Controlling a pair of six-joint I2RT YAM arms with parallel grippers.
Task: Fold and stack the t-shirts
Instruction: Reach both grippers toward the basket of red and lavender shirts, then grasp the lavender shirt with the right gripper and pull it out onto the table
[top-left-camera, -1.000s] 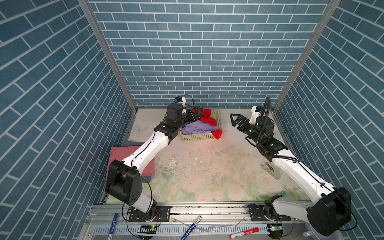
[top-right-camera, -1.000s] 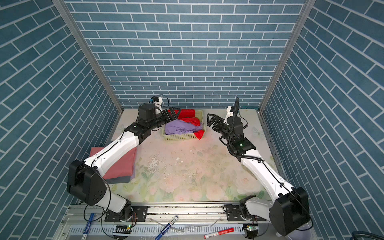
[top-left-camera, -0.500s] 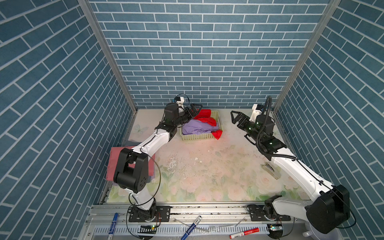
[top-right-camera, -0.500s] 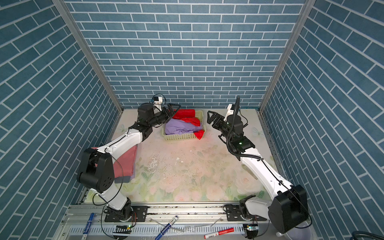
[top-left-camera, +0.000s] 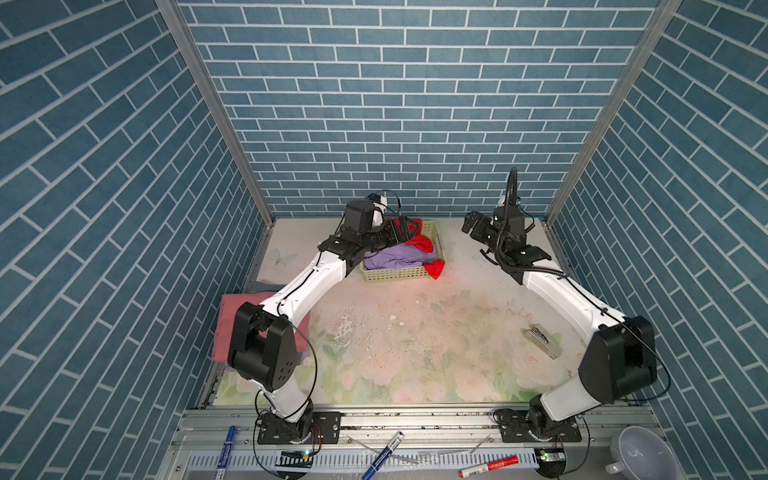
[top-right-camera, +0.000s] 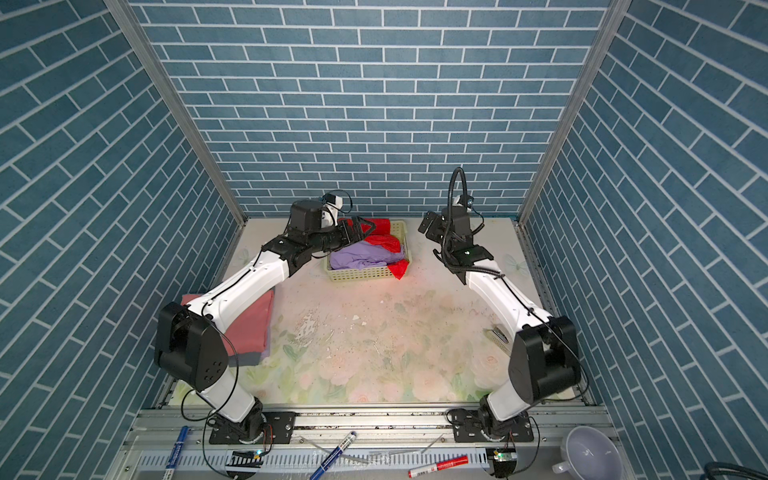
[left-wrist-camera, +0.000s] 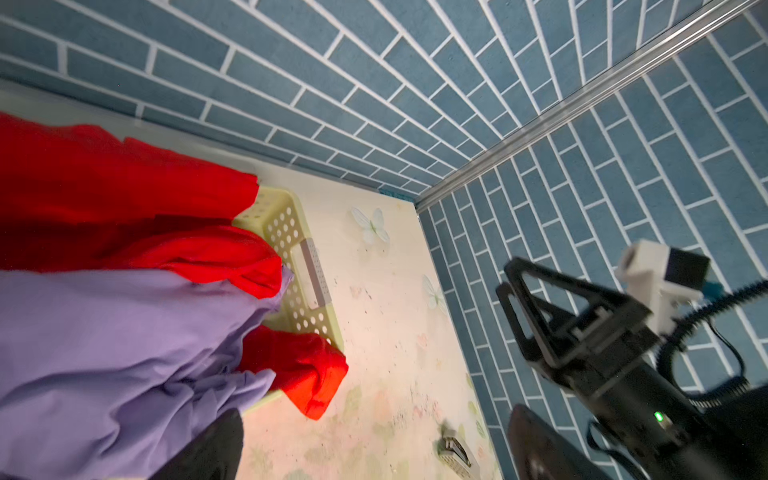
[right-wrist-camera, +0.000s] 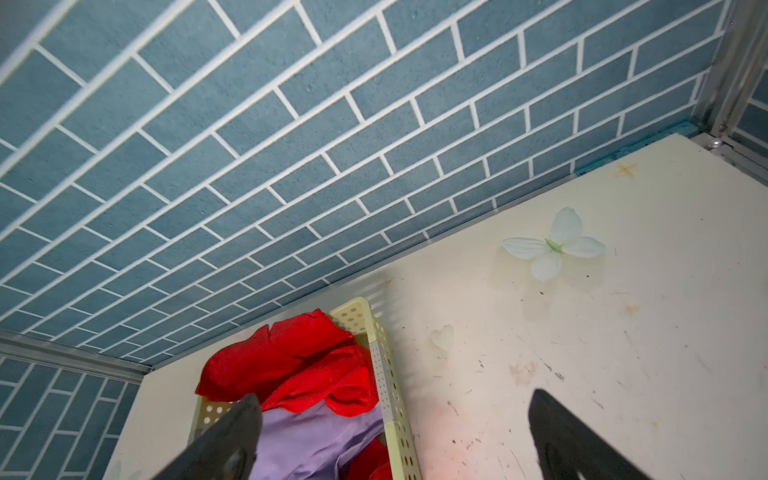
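Since the left gripper (top-left-camera: 406, 229) hangs with jaws apart over the far basket (top-left-camera: 395, 275), where the lilac t-shirt (top-left-camera: 392, 259) lies against the red t-shirt (top-left-camera: 422, 243), it should, I think, pinch only one cloth and lift slowly, while the right gripper (top-left-camera: 471, 224), also apart, hovers right of it.

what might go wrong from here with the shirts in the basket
1. The open left end effector is over the red shirt and purple shirt, which lie bunched together; it may pinch both.
2. The red shirt hangs over the basket rim, so pulling could drag the basket.
3. The open right end effector is close by; both reaching in might collide.
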